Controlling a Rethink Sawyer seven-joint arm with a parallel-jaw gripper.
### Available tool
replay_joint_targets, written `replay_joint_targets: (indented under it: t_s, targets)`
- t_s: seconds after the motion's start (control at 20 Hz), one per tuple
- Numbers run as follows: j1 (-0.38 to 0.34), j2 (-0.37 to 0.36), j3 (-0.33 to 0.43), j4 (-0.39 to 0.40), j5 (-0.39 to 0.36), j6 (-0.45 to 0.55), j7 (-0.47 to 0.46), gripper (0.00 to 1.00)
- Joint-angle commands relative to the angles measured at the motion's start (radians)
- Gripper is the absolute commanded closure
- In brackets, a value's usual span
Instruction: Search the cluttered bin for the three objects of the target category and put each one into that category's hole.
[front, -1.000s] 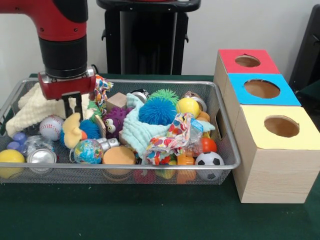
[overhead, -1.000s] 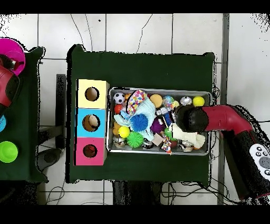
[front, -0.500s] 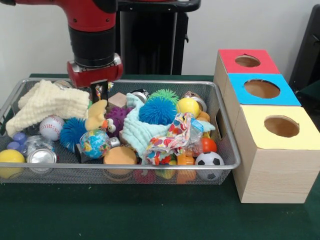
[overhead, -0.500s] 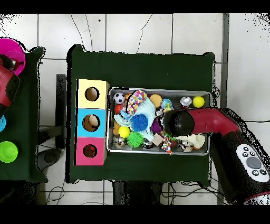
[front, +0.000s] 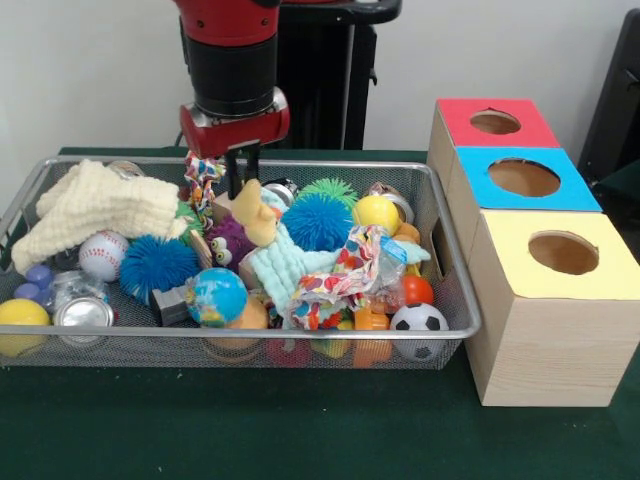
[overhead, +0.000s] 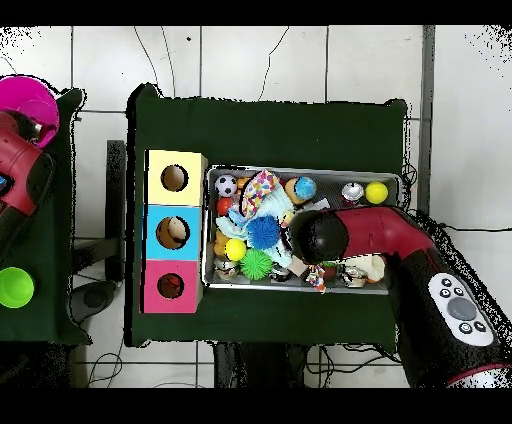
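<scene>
The wire mesh bin (front: 456, 300) is full of toys; it also shows in the overhead view (overhead: 300, 171). My gripper (front: 243, 178) is in the bin's back middle, shut on the pale yellow duck (front: 256, 212), which is still among the clutter, beside a blue spiky puffball (front: 315, 222). In the overhead view the arm (overhead: 322, 236) hides the gripper and part of the duck. The blue-topped box's hole (front: 523, 177) is to the right of the bin, and left of it in the overhead view (overhead: 173, 232). I cannot pick out an orange-brown furry creature.
The red-topped box (front: 495, 122) and yellow-topped box (front: 563, 252) flank the blue one. In the bin are a cream cloth (front: 95, 205), a purple furry toy (front: 232, 240), a globe ball (front: 216, 297), a soccer ball (front: 418, 320) and a baseball (front: 102, 255).
My gripper has moved the duck out of the bin's left part and carried it rightward in the front view, toward the boxes. The globe ball has shifted right.
</scene>
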Motion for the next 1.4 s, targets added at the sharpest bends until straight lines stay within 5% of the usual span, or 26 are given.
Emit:
replay_joint_targets:
  t_s: [0.05, 1.4]
  targets:
    - [0.042, -0.063, -0.056, 0.086, 0.092, 0.046, 0.177, 1.00]
    - [0.273, -0.150, -0.181, 0.037, 0.327, 0.141, 0.217, 1.00]
